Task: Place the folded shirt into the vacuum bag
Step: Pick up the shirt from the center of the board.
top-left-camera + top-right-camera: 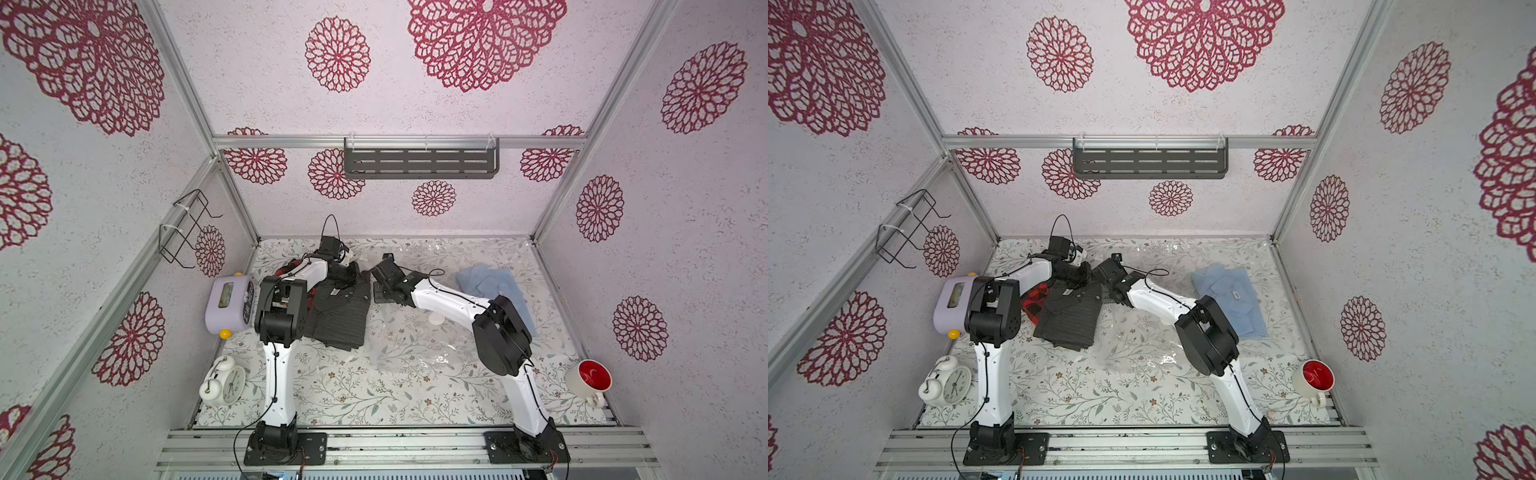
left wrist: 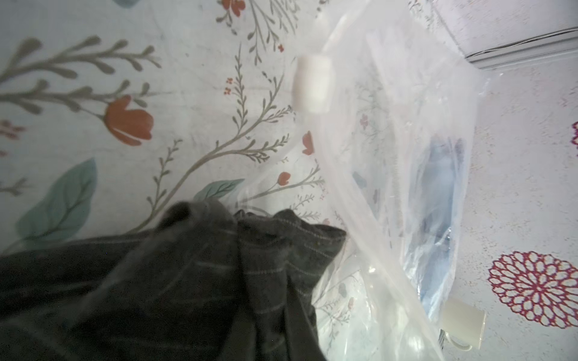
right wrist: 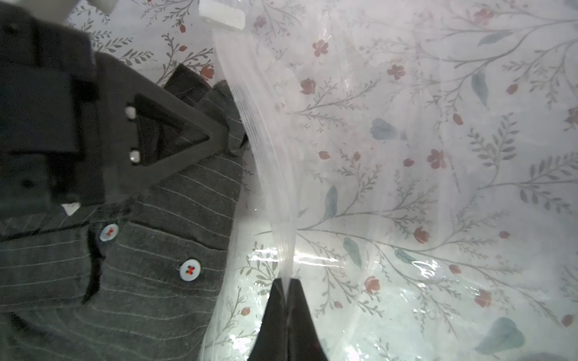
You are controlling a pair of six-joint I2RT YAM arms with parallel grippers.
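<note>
**A:** What do both top views show?

**B:** A folded dark striped shirt [image 1: 345,316] lies left of centre on the floral worktop [image 1: 374,399]. It is just beside the clear vacuum bag [image 1: 411,353] and not yet inside it. A pale blue shirt [image 1: 486,282] shows at the bag's right. Whether it is inside or underneath cannot be told. A white mug [image 1: 588,376] at the near right looks empty.

**A:** And the right wrist view?

**B:** The right tool [image 3: 286,287] is clamped shut on the bag's zip strip [image 3: 266,140], probably to hold the mouth up. The left tool [image 3: 215,137] sits at the shirt's collar.

**A:** The left wrist view?

**B:** Bunched collar fabric suggests a narrow pinch on the shirt, likely for dragging it right, into the mouth.
</note>
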